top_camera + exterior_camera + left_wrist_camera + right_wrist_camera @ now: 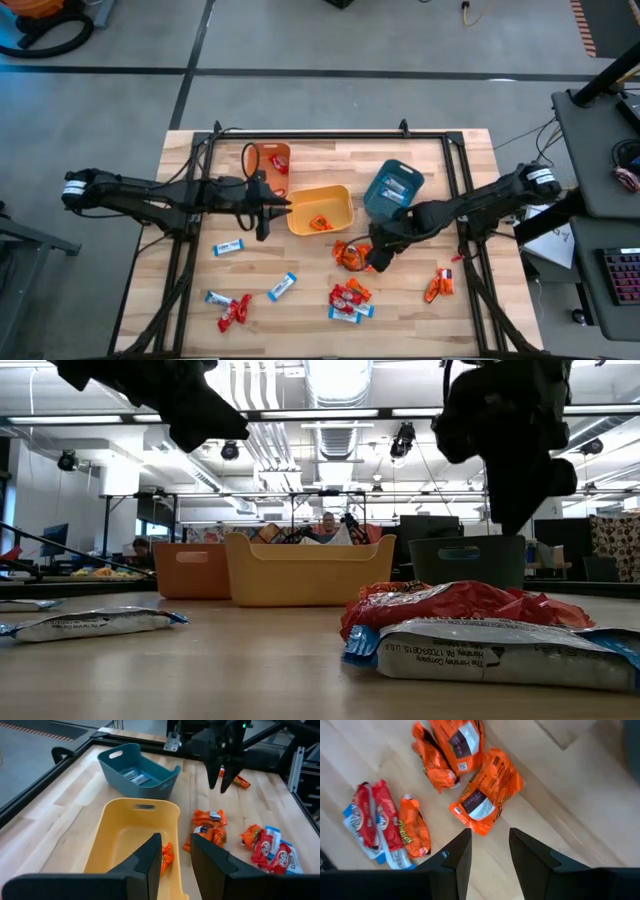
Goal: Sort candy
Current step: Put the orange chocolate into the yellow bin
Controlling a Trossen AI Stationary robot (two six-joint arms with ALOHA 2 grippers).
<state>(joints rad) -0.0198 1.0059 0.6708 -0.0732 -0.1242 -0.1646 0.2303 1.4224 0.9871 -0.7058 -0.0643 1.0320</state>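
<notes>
Right tool (pixel 487 847) spread and empty, just above orange packets (pixel 487 792), left tool (pixel 175 855) spread over yellow bin (pixel 117 827)

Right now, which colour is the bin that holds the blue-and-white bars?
Teal: the teal bin holds them, seen best in the left wrist view.

Three bins, orange bin (pixel 272 160), yellow bin (pixel 320 209) and teal bin (pixel 393 187), crowd the surface (pixel 320 150) centre. Bare wood lies open behind them. Scattered candy (pixel 345 298) clutters the near half.
</notes>
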